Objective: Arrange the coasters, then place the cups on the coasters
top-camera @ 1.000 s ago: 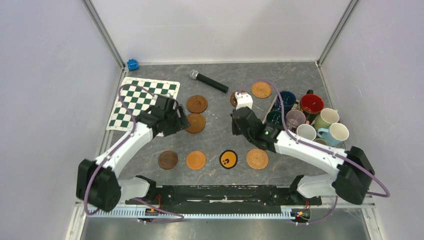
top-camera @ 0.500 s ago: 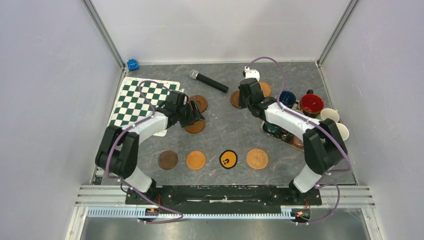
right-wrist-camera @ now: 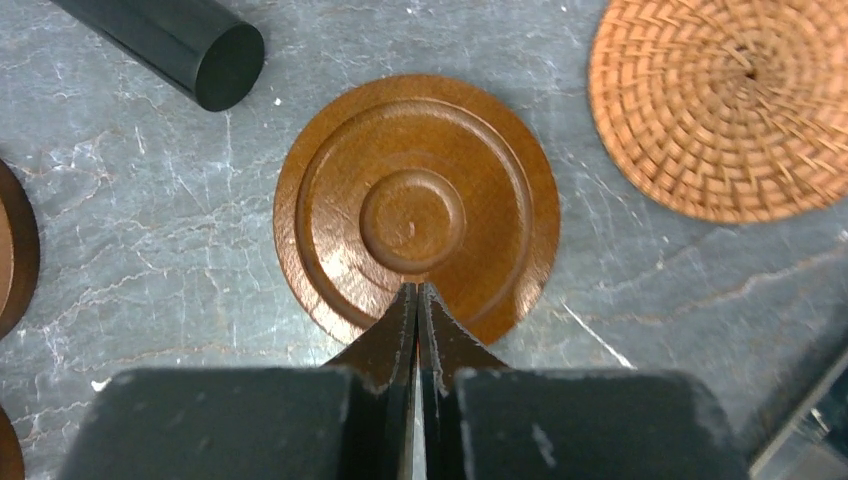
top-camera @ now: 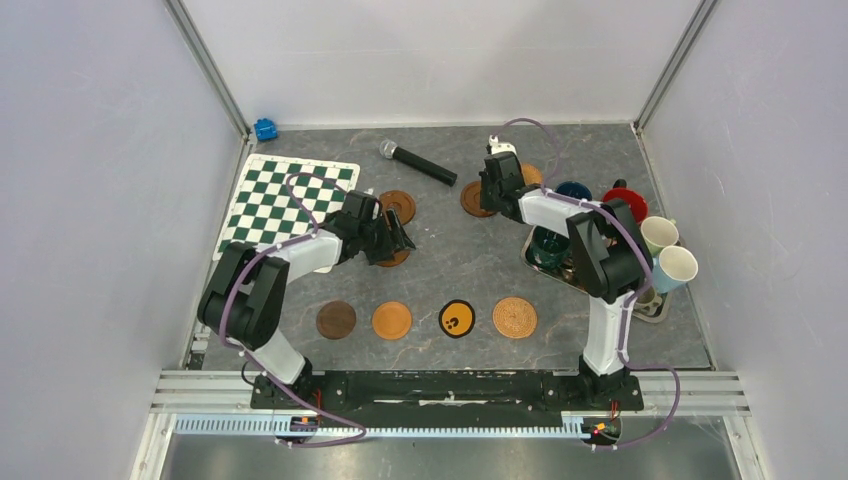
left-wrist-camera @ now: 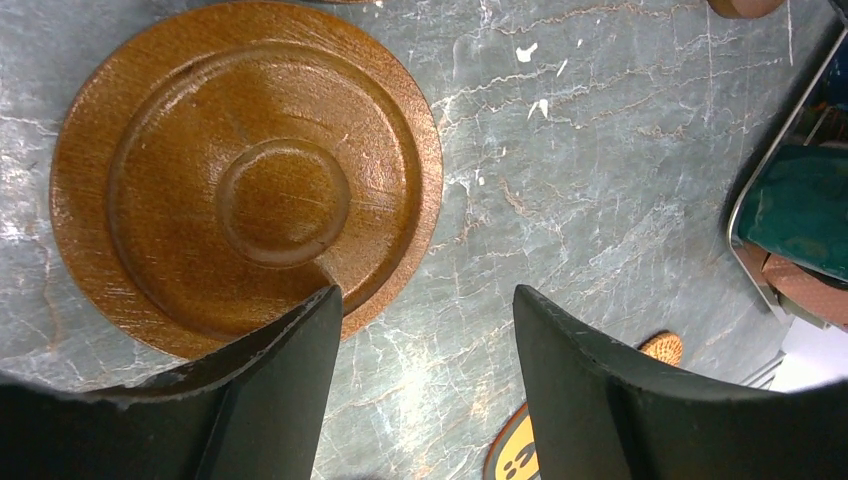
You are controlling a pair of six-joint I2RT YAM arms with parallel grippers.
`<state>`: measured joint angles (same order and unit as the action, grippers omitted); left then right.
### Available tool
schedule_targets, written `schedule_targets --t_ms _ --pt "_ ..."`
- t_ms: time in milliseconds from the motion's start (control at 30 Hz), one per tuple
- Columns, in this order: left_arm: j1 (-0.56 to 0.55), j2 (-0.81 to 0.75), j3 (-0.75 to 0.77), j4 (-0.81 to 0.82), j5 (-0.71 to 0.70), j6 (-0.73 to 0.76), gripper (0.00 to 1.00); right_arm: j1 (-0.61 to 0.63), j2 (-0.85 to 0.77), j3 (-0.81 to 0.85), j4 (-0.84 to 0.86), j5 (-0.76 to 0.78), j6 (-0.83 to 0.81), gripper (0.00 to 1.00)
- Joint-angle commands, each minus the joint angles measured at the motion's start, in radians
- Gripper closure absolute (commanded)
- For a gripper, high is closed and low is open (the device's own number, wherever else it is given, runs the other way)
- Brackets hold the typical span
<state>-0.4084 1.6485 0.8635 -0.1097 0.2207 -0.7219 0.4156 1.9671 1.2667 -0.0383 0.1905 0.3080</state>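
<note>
On the left of the table (top-camera: pixel 440 275) lies the green-and-white chequered mat (top-camera: pixel 285 205). The left arm has stretched further right than a second ago, and its elbow now stands over the near-left of the table. The left claw (left-wrist-camera: pixel 428 300) has narrowed a little since then. It is open and holds nothing, one finger over the near rim of a brown grooved wood coaster (left-wrist-camera: pixel 250 190) and the other over bare stone.

A second grooved coaster (top-camera: pixel 397 206) lies just beyond it. The near row has not moved: dark brown coaster (top-camera: pixel 336 320), plain orange coaster (top-camera: pixel 392 320), black coaster (top-camera: pixel 457 319) whose yellow mark is too small to read, and woven tan coaster (top-camera: pixel 515 317).

The black microphone (top-camera: pixel 417 163) lies unchanged at the far middle. The right arm has swung from the table's middle to the far side, and its upper links now rise in front of the cups. The right claw (right-wrist-camera: pixel 417 295) is fully closed and empty, as it was a second ago, with its tips over the near edge of a third grooved coaster (right-wrist-camera: pixel 415 210), glossy brown with raised rings. Another woven coaster (right-wrist-camera: pixel 715 100) lies just right of that one, apart from it.

At the right cluster the cups: dark green (top-camera: pixel 547 245), dark blue (top-camera: pixel 573 189), red-inside (top-camera: pixel 628 196), pale green (top-camera: pixel 658 232) and light blue (top-camera: pixel 677 267). None is on a coaster, and the rest are hidden by the arm.
</note>
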Motion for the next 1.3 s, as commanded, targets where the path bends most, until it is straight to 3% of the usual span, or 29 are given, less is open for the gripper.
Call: schedule_targets --t_ms 0,233,400,533,767,900,1067,1267 --pt "-0.014 0.004 -0.081 -0.059 -0.015 -0.047 0.28 -0.005 0.057 0.085 0.078 -0.071 -0.040 1.00" --pt "-0.021 -0.022 -0.111 -0.061 -0.018 -0.057 0.28 -0.015 0.119 0.137 0.078 -0.074 -0.063 1.00" --pt "-0.024 -0.067 -0.127 -0.017 0.060 -0.081 0.28 -0.015 0.144 0.134 0.064 -0.091 -0.056 1.00" --pt "-0.022 -0.093 -0.049 -0.046 0.118 -0.063 0.28 -0.015 0.141 0.105 0.061 -0.153 -0.048 1.00" --pt "-0.009 -0.095 0.156 -0.277 0.025 0.074 0.28 0.003 0.027 -0.042 0.087 -0.187 -0.061 1.00" --pt "0.013 -0.083 0.183 -0.309 0.032 0.102 0.28 0.030 -0.031 -0.126 0.081 -0.187 -0.053 1.00" --pt "0.034 -0.113 0.183 -0.278 0.150 0.135 0.27 0.084 -0.107 -0.250 0.122 -0.187 -0.030 1.00" --pt "0.052 -0.226 0.230 -0.404 0.063 0.259 0.24 0.179 -0.154 -0.335 0.126 -0.204 -0.011 1.00"
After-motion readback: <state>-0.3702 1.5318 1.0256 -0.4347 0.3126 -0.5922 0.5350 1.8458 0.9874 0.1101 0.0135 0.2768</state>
